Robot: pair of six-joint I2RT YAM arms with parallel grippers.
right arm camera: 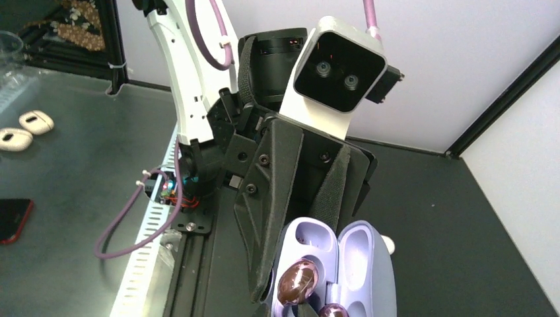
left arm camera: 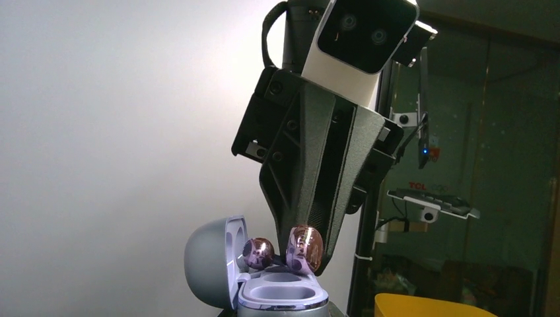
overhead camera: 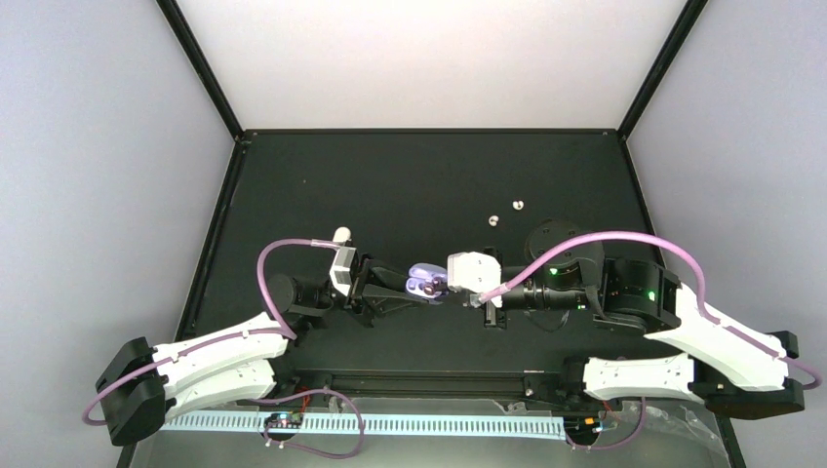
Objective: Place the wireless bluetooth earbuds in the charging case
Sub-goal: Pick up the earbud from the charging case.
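Note:
My left gripper [overhead camera: 410,289] is shut on the open purple charging case [overhead camera: 422,273] and holds it above the table. My right gripper [overhead camera: 442,287] meets it from the right. In the left wrist view the right gripper [left arm camera: 300,261] pinches a glossy purple earbud [left arm camera: 305,249] at the case's far socket. A second purple earbud [left arm camera: 257,253] sits by the lid hinge, and the near socket [left arm camera: 284,290] is empty. The right wrist view shows both buds [right arm camera: 297,281] [right arm camera: 333,310] over the case [right arm camera: 360,264]. Two white earbuds [overhead camera: 492,220] [overhead camera: 518,205] lie on the mat.
A white charging case [overhead camera: 341,234] sits on the black mat left of the grippers. The cable rail [overhead camera: 390,425] runs along the near edge. Black frame posts [overhead camera: 205,68] bound the back corners.

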